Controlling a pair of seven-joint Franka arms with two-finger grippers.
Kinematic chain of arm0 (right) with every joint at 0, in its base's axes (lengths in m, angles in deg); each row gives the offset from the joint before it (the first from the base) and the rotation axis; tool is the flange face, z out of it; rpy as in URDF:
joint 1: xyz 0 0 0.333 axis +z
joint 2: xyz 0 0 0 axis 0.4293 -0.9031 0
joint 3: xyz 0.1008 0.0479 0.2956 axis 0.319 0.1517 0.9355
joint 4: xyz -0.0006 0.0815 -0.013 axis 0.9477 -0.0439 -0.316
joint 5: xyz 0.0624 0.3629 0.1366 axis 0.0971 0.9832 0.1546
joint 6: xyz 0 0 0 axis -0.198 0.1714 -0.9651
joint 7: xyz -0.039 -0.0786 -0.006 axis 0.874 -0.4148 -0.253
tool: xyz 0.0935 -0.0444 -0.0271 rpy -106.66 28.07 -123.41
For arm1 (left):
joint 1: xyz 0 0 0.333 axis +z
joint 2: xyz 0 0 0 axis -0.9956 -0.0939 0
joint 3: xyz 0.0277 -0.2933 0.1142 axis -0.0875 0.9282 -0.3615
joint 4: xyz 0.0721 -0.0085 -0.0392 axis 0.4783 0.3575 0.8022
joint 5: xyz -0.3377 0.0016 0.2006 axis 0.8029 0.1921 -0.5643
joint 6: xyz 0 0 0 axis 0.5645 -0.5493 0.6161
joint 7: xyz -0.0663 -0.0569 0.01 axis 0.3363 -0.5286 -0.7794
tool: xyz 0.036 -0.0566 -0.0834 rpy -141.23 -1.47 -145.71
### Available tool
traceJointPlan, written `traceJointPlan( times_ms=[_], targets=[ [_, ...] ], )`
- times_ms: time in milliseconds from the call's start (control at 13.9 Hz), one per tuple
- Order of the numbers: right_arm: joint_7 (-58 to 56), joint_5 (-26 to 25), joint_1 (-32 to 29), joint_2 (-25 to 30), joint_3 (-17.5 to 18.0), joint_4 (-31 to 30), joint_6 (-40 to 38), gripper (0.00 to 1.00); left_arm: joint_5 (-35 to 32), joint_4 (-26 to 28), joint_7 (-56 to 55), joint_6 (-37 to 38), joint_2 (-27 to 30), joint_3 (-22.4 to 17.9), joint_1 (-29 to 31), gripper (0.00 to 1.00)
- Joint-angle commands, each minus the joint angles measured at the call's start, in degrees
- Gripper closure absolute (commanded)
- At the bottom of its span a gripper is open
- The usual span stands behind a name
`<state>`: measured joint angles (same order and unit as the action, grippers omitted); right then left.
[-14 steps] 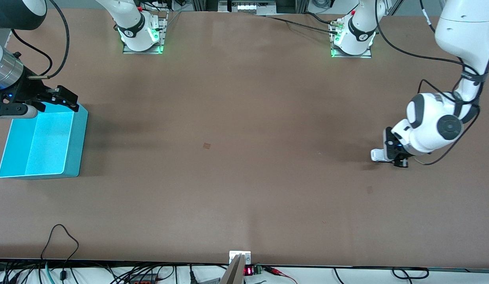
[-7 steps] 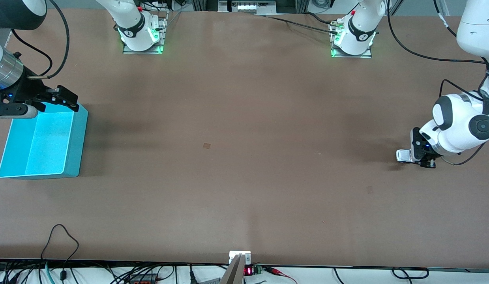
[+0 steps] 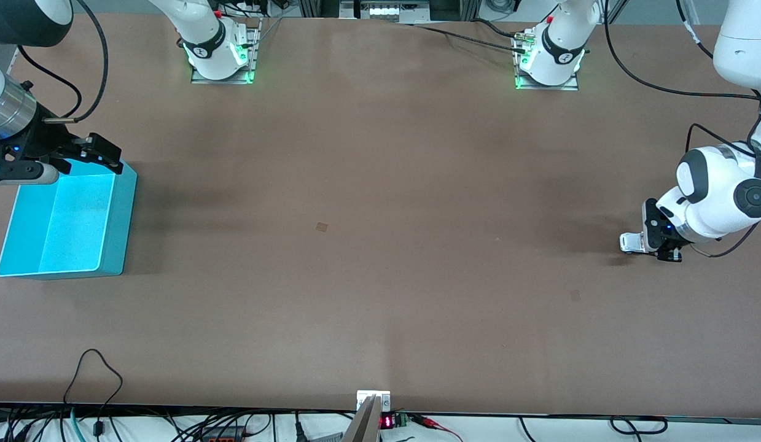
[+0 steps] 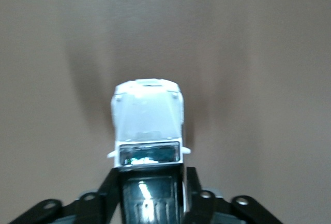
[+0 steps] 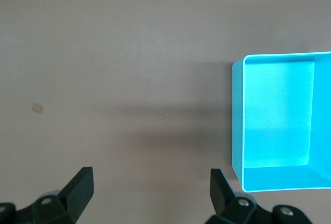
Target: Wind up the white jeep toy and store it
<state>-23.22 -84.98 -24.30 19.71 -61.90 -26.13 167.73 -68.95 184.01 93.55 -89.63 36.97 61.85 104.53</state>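
Firstly, right gripper (image 3: 85, 156): hangs in the air with jaws spread wide and nothing between them, over bare table beside the turquoise bin (image 3: 125, 215) that lies toward the robots' bases; this arm waits.
Turquoise bin: open top, nothing inside, at the right arm's end of the table (image 3: 380, 276).
Table middle: bare brown surface between bin and toy, apart from a small pale mark (image 3: 321, 226).
White jeep toy (image 4: 147, 118): low at the table near the left arm's end, well apart from the bin.
Left gripper (image 3: 641, 244): down at the jeep, with the black-roofed rear of the toy inside it; whether it clamps the toy or only flanks it cannot be told.
Long axis: the jeep lies lengthwise along the table in line with the left gripper, its white nose pointing away from that gripper and toward the bin's end.
Nearer arm: left arm for the jeep, right arm for the bin.
Coming move, as judged: it depends on this heading, since the bin lies straight ahead of the nose across the whole table.
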Motion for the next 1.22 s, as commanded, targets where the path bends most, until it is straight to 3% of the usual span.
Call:
traceJointPlan(
  times_ms=[0, 358, 717, 1147],
  targets=[
    [-0.8, 0.4, -0.3, 1.7, 0.3, -1.8, 0.7, 0.00, -1.6, -0.5, 1.1, 0.7, 0.3, 1.2, 0.7, 0.00],
    [-0.8, 0.4, -0.3, 1.7, 0.3, -1.8, 0.7, 0.00, -1.3, -3.5, -0.1, 12.2, 5.1, 4.9, 0.6, 0.00],
    [-0.8, 0.4, -0.3, 1.7, 0.3, -1.8, 0.7, 0.00, -1.4, -14.3, -9.0, 31.8, 6.6, 8.8, 0.6, 0.00],
    [-0.8, 0.4, -0.3, 1.8, 0.2, -1.8, 0.7, 0.00, -1.4, -25.3, -27.4, 49.5, 6.7, 16.7, 0.6, 0.00]
  ],
)
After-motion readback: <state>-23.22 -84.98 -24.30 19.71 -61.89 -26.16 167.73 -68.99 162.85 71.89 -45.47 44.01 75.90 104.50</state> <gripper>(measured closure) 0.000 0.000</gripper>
